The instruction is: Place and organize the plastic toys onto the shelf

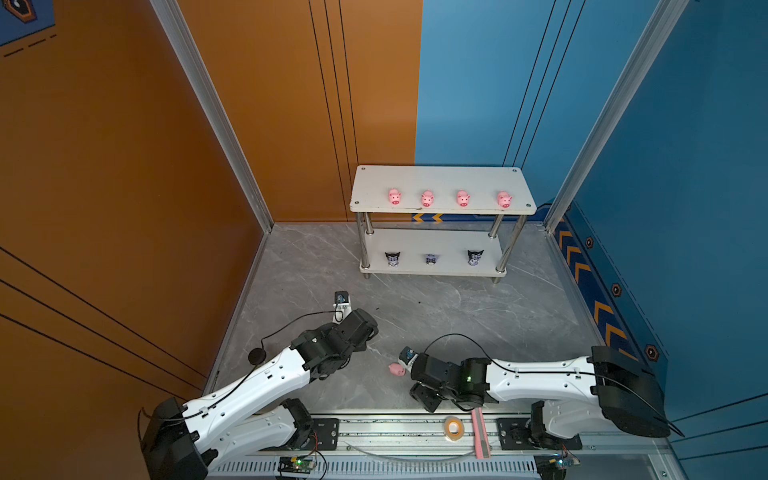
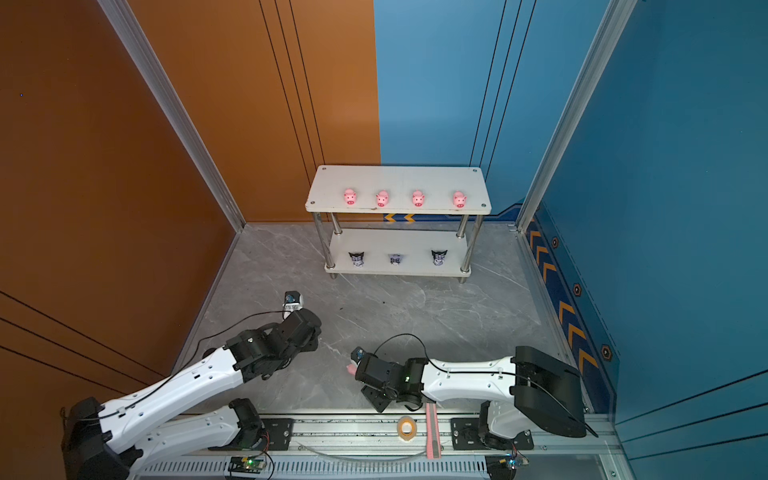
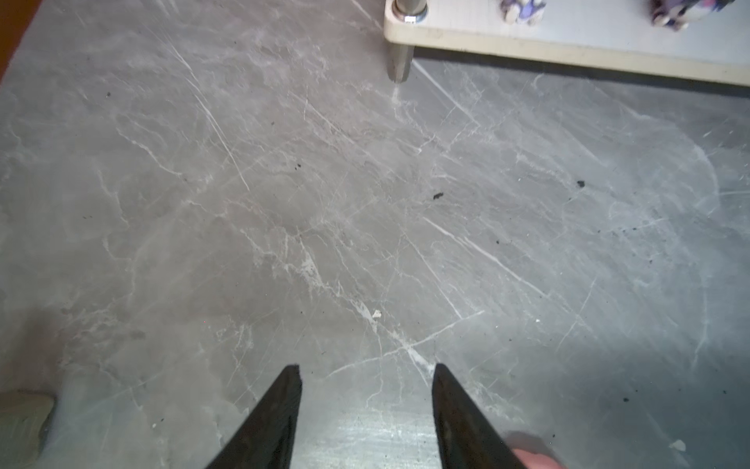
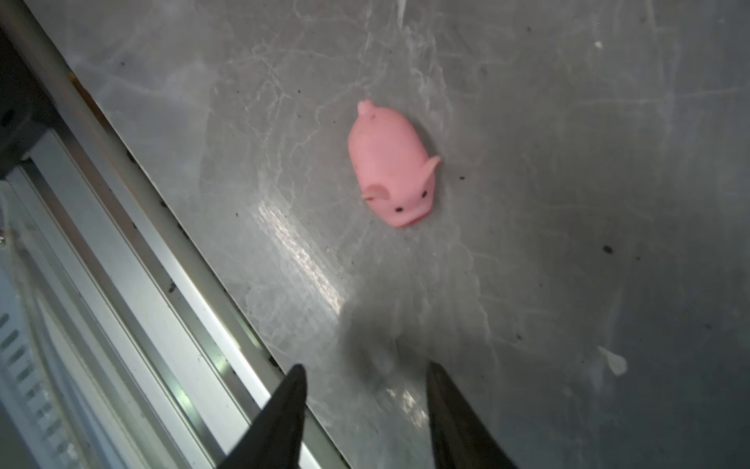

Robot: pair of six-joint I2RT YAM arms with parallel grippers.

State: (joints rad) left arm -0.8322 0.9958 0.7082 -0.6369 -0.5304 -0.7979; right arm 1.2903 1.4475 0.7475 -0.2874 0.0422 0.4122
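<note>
top views: shelf (image 1: 440,178) stands at the back of the grey table (image 1: 478,316). four pigs (image 1: 427,198) in a row on its upper board, three figurines (image 1: 431,259) in a row on the lower. fifth pig (image 1: 397,369) on the table near the front, just beside the right arm's wrist.
left wrist: left gripper (image 3: 366,366) jaws apart, nothing between, over bare table; shelf corner ahead.
right wrist: right gripper (image 4: 366,364) jaws apart, empty. fifth pig ahead of the tips, not touching, snout toward them.
</note>
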